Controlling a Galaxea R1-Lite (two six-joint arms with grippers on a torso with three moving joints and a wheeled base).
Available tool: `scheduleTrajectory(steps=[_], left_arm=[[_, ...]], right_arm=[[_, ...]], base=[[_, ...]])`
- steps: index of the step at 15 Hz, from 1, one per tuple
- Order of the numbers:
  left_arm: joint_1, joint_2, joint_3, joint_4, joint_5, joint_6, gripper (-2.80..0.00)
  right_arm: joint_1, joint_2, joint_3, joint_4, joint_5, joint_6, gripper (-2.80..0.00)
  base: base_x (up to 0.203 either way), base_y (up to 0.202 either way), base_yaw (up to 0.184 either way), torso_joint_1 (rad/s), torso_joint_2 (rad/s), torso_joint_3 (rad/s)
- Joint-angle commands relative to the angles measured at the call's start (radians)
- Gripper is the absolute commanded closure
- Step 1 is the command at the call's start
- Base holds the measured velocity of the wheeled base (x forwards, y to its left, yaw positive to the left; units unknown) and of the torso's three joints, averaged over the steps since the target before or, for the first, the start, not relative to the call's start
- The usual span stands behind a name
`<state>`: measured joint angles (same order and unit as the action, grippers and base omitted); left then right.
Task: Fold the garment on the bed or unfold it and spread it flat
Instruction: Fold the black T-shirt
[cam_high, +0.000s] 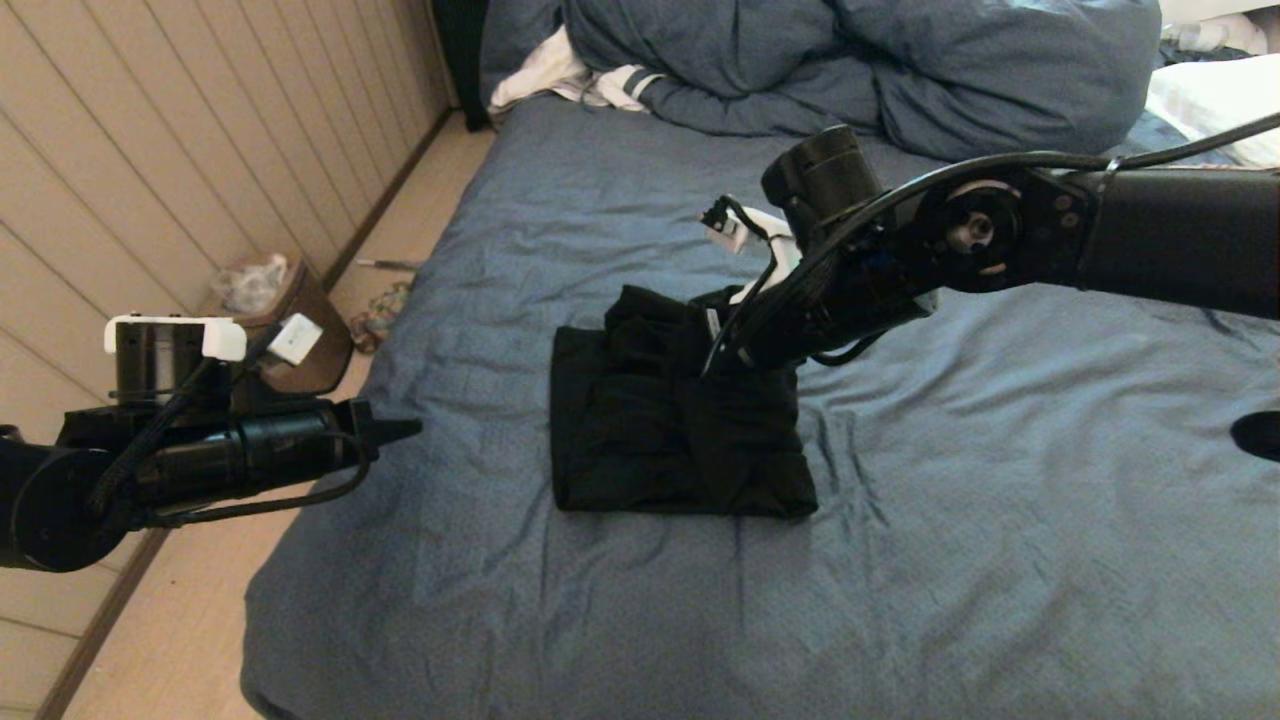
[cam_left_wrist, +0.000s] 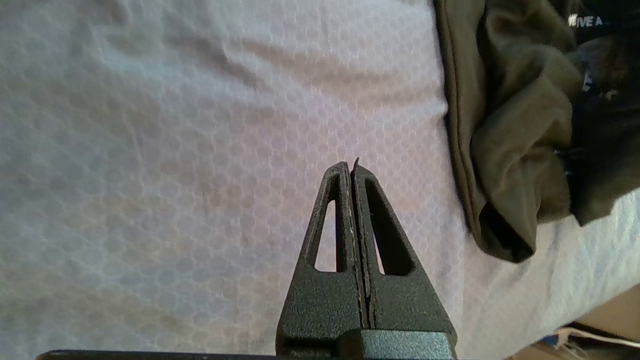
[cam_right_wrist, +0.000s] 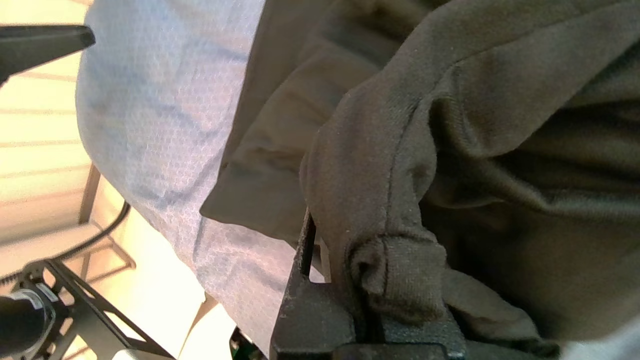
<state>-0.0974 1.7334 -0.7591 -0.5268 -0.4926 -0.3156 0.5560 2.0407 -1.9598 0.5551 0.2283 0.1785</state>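
The garment (cam_high: 650, 440), a black T-shirt, lies bunched in a rough square on the bed (cam_high: 600, 620). Its far part is lifted into a peak. My right gripper (cam_high: 712, 352) is at that peak, shut on a fold of the garment (cam_right_wrist: 450, 125); the cloth drapes over its fingers (cam_right_wrist: 306, 240) and hides the tips. My left gripper (cam_high: 408, 431) hovers over the bed's left side, apart from the shirt. It is shut with nothing in it (cam_left_wrist: 350, 167). The left wrist view shows the garment's edge (cam_left_wrist: 510, 125) and a bit of white lettering (cam_left_wrist: 585, 21).
A bunched blue-grey duvet (cam_high: 850, 70) and a white striped cloth (cam_high: 560, 75) lie at the bed's head, and a white pillow (cam_high: 1210, 100) at the far right. A brown bin (cam_high: 295, 325) stands on the floor by the panelled wall, beyond the bed's left edge.
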Motion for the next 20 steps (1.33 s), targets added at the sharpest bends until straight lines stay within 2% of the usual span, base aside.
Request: scheduleTrajectory(steps=[1, 5, 6, 7, 17, 18, 19, 20], left_arm=[[-0.001, 0.009, 0.004, -0.004, -0.012, -0.002, 0.00], [-0.002, 0.009, 0.006, -0.004, -0.014, -0.002, 0.00], [-0.002, 0.011, 0.006, -0.004, -0.014, -0.002, 0.00], [-0.002, 0.011, 0.006, -0.004, -0.014, -0.002, 0.00], [-0.002, 0.011, 0.009, -0.004, -0.015, -0.002, 0.00], [-0.002, 0.011, 0.009, -0.004, -0.015, -0.002, 0.00], [-0.002, 0.011, 0.007, -0.004, -0.015, -0.002, 0.00], [-0.002, 0.011, 0.006, -0.004, -0.017, -0.004, 0.00]], right_arm=[[0.026, 0.042, -0.001, -0.022, 0.002, 0.002, 0.00], [0.048, 0.077, -0.001, -0.103, 0.002, 0.010, 0.00], [0.057, 0.082, -0.001, -0.113, -0.006, 0.009, -1.23], [0.058, 0.082, -0.001, -0.116, -0.010, 0.006, -2.80], [0.052, -0.058, 0.002, -0.110, -0.011, 0.010, -2.80], [0.045, -0.073, 0.003, -0.107, -0.013, 0.012, -0.48], [0.039, -0.092, 0.014, -0.105, -0.030, 0.013, 0.00], [0.026, -0.111, 0.041, -0.104, -0.065, 0.012, 0.00]], base=[[0.000, 0.000, 0.000, 0.000, 0.00, 0.000], [0.000, 0.000, 0.000, 0.000, 0.00, 0.000], [0.000, 0.000, 0.000, 0.000, 0.00, 0.000], [0.000, 0.000, 0.000, 0.000, 0.00, 0.000], [0.000, 0.000, 0.000, 0.000, 0.00, 0.000], [0.000, 0.000, 0.000, 0.000, 0.00, 0.000], [0.000, 0.000, 0.000, 0.000, 0.00, 0.000], [0.000, 0.000, 0.000, 0.000, 0.00, 0.000]])
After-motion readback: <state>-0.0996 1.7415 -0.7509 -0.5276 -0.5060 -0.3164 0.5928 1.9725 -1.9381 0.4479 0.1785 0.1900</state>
